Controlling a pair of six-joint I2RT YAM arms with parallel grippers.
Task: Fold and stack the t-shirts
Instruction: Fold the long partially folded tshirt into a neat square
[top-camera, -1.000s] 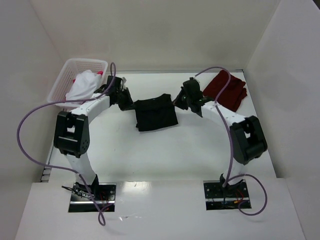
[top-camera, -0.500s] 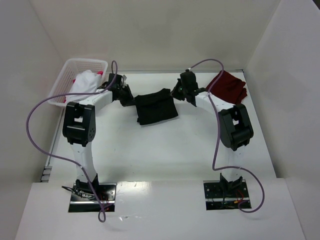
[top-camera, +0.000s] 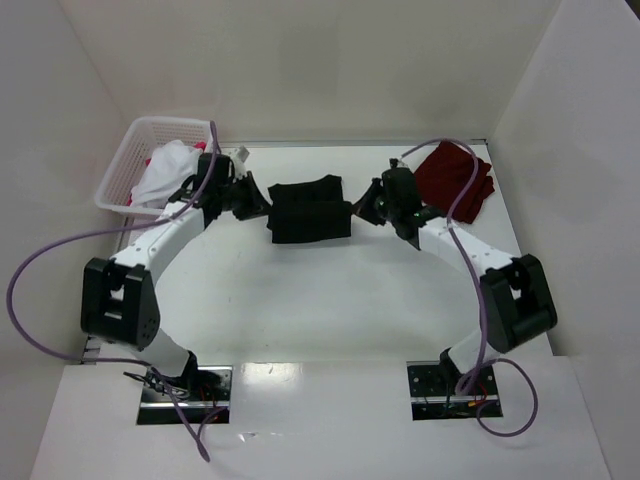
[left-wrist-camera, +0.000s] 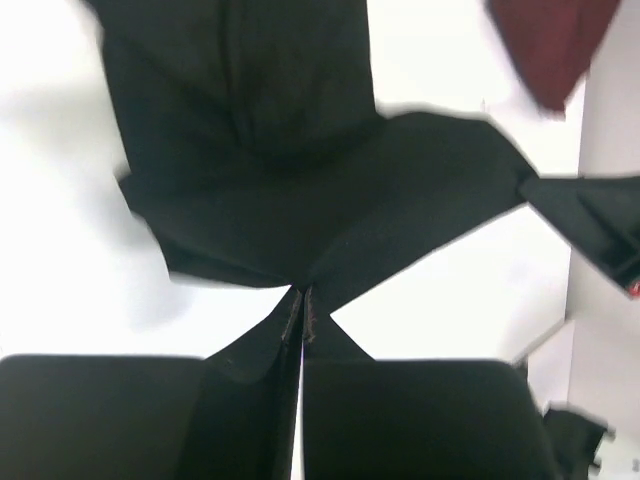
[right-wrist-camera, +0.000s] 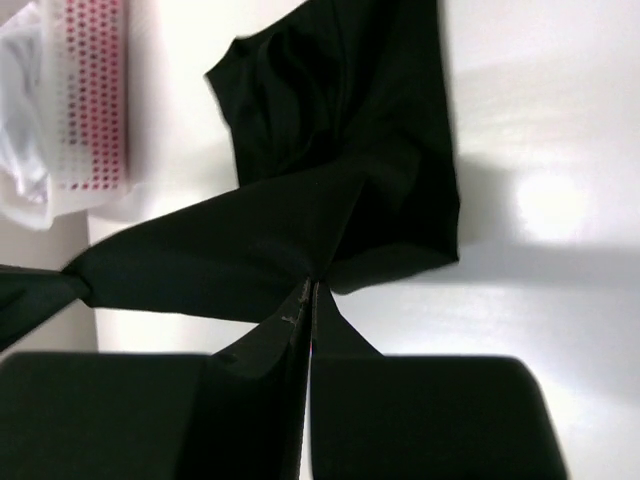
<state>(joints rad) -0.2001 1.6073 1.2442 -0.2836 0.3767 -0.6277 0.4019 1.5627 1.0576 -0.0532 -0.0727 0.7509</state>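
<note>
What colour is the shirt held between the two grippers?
The shirt is plain black, clearest in the top external view.

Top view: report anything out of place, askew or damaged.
Nothing is spilled or damaged. The white shirt is heaped loosely in the basket, and the maroon t-shirt looks rumpled. The black t-shirt is pinched between the left gripper and the right gripper.

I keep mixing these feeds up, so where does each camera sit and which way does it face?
Top external: above and behind the arms, looking down on the table; both arms and bases show.
Left wrist: on the left arm, facing across the black t-shirt toward the maroon t-shirt; left gripper shows, shut on cloth.
Right wrist: on the right arm, facing across that shirt toward the basket; right gripper shows, shut on it.
All three share the black t-shirt.
</note>
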